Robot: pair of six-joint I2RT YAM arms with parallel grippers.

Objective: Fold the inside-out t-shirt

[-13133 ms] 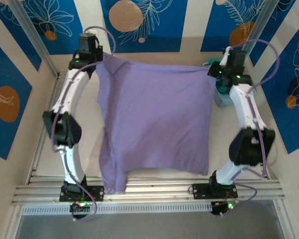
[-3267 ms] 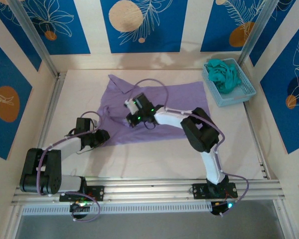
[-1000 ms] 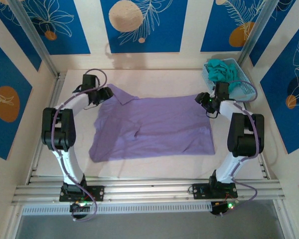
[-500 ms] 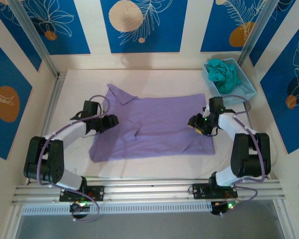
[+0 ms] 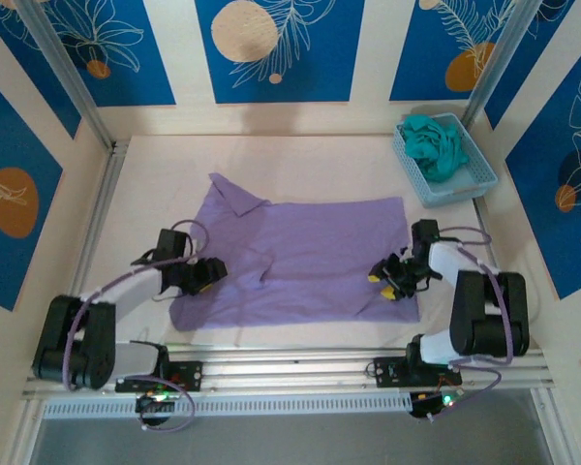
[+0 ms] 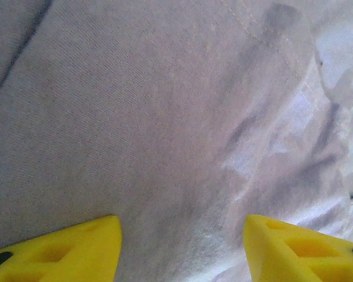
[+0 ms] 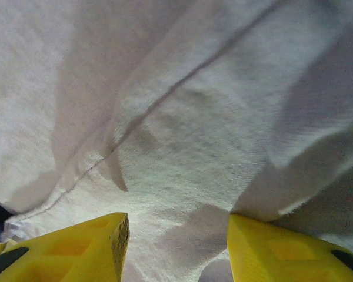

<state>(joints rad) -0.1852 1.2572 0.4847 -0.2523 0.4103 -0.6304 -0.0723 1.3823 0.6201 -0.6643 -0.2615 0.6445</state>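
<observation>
The inside-out t-shirt [image 5: 300,252] is laid flat mid-table [image 5: 300,165], its long axis run left to right, one sleeve pointed far-left. The left gripper [image 5: 211,271] and right gripper [image 5: 385,281] are set with jaws apart on its near corners.

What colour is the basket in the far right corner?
Light blue basket, clearest in the top view.
</observation>
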